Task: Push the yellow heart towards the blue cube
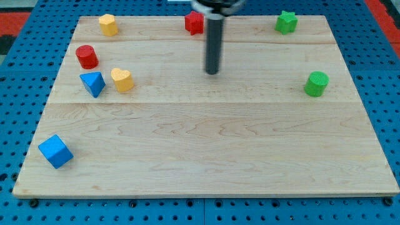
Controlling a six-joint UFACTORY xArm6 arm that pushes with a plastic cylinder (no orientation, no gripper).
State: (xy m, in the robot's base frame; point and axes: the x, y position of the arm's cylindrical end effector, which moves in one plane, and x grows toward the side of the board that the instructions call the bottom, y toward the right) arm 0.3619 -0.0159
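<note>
The yellow heart point(122, 80) lies on the wooden board at the view's left, just right of a blue triangular block point(93, 83). The blue cube point(55, 151) sits near the board's bottom left corner, well below and left of the heart. My tip point(213, 72) is at the lower end of the dark rod, in the upper middle of the board. It is far to the right of the heart and touches no block.
A red cylinder point(87, 56) lies above the blue triangle. A yellow block point(108, 24) sits at the top left, a red block point(194, 22) at the top middle behind the rod, a green star point(286, 22) at the top right, a green cylinder point(316, 84) at the right.
</note>
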